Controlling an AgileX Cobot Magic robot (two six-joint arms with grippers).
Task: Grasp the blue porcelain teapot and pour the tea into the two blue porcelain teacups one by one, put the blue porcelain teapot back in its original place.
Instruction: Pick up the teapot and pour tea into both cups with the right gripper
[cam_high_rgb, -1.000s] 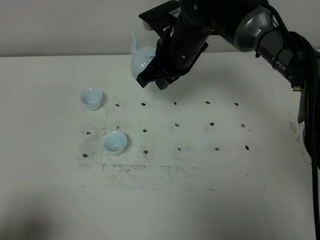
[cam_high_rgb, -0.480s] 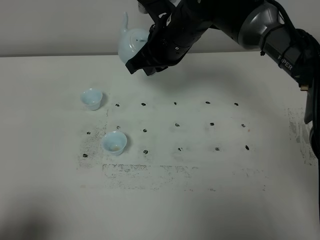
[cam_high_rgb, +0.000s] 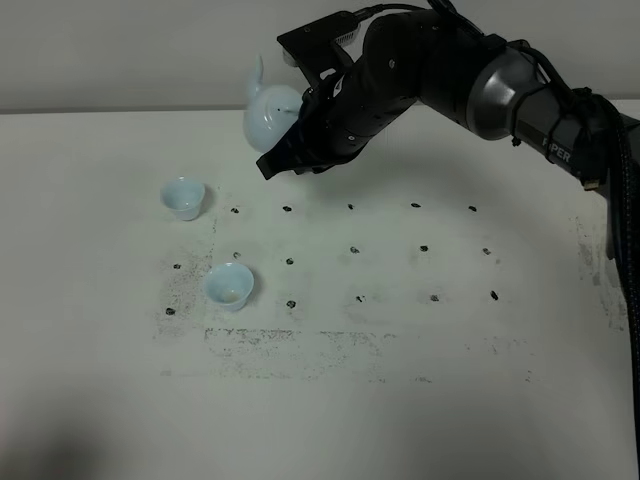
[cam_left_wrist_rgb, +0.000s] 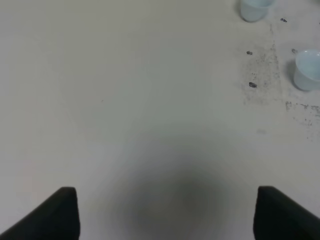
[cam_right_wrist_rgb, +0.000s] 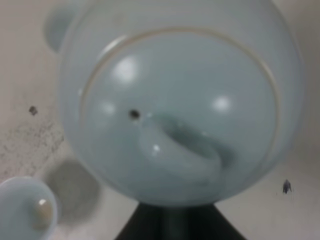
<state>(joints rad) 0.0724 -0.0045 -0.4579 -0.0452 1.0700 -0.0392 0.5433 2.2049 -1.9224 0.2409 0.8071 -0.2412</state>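
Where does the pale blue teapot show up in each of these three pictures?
Exterior high: the teapot is at upper middle, lifted in the air.
Left wrist: not in it.
Right wrist: the teapot fills most of the picture, its lid facing the camera.
Shared landmark: the nearer teacup, with a little tea in it, appears in all three views.

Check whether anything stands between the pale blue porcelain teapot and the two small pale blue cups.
Nothing visible does. The teapot hangs in the right gripper; only flat dark marks on the white table lie between it and the farther cup and nearer cup.
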